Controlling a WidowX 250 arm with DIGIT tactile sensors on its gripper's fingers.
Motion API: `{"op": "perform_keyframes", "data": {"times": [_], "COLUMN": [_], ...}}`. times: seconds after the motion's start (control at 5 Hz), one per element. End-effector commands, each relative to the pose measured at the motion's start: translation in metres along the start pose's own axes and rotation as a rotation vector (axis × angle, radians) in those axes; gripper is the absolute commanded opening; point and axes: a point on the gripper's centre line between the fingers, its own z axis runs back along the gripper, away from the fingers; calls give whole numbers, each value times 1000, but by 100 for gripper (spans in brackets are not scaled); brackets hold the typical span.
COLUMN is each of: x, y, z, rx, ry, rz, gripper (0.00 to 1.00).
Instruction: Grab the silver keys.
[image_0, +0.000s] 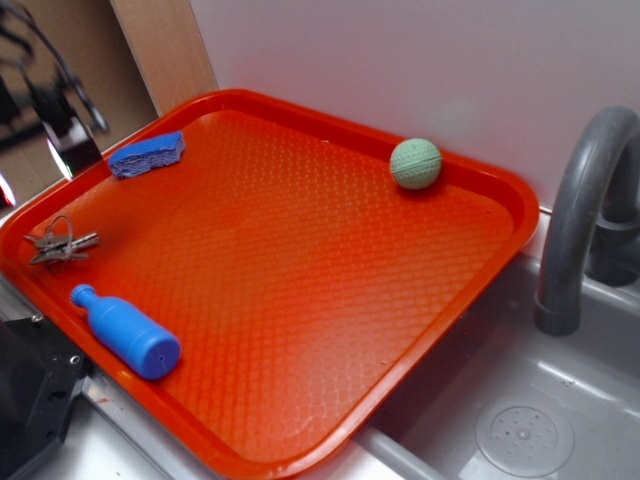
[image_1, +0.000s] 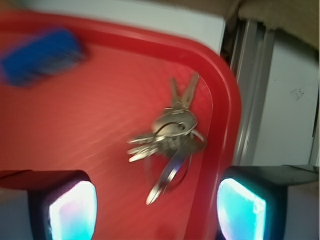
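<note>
A red tray (image_0: 300, 250) holds a blue sponge (image_0: 147, 154), a blue bottle (image_0: 128, 333) lying down, and a green ball (image_0: 415, 163); a grey faucet (image_0: 575, 220) stands over the sink (image_0: 520, 400).

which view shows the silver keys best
The wrist view: the silver keys fill the frame centre, fanned out near the red tray rim, though slightly blurred. The exterior view shows them only as a small bunch at the tray's left edge.

Gripper: jaws apart, nothing held.

In the wrist view the gripper (image_1: 155, 207) shows as two dark fingers at the bottom edge, one at lower left (image_1: 62, 202) and one at lower right (image_1: 252, 200), each with a glowing pale pad on its inner face. A wide gap separates them. The arm is blurred at the exterior view's upper left edge.
</note>
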Motion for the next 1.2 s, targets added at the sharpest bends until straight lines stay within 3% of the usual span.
{"op": "perform_keyframes", "data": {"times": [0.0,0.2,0.6,1.0], "x": [1,-4,-6,-11], "y": [3,5,4,4], "z": [-44,-51,-37,-6], "rx": [45,79,63,-6], "ry": [-75,-59,-41,-47], "rz": [-83,-89,-129,-200], "gripper": [100,0,0,0]}}
